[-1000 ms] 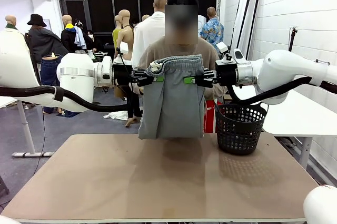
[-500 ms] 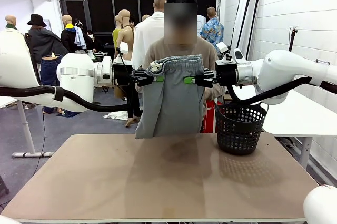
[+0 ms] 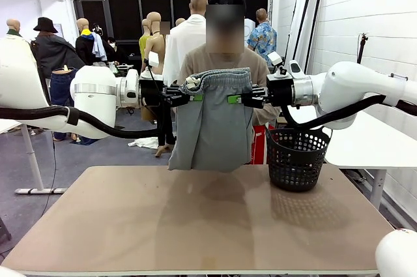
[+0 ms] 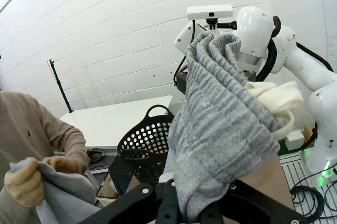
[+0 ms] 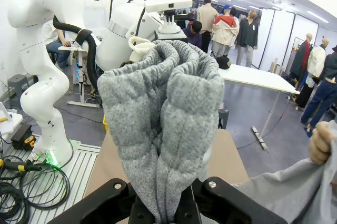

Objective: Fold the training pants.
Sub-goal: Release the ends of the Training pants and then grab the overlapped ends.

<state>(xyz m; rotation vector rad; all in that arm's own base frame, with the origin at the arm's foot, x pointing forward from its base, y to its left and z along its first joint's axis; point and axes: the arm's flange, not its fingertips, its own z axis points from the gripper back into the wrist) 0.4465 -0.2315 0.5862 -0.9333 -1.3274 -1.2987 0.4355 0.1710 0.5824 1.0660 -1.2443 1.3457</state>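
Observation:
The light grey training pants (image 3: 214,127) hang above the far edge of the table, held up by their gathered waistband. My left gripper (image 3: 193,96) is shut on the waistband's left end and my right gripper (image 3: 232,99) on its right end. In the left wrist view the bunched grey training pants (image 4: 221,129) with the pale drawstring (image 4: 276,97) rise from my shut fingers. The right wrist view shows the training pants' (image 5: 166,124) waistband clamped between my fingers. The person's hands (image 4: 26,182) hold the lower part of the cloth behind it.
A black mesh basket (image 3: 297,158) stands at the table's far right. The brown table (image 3: 195,225) stretches bare in front of the hanging pants. The person (image 3: 225,55) stands just behind the pants at the far side.
Both grippers have stayed where they were. The lower hem of the pants has swung a little, left and then back, as the person handles it.

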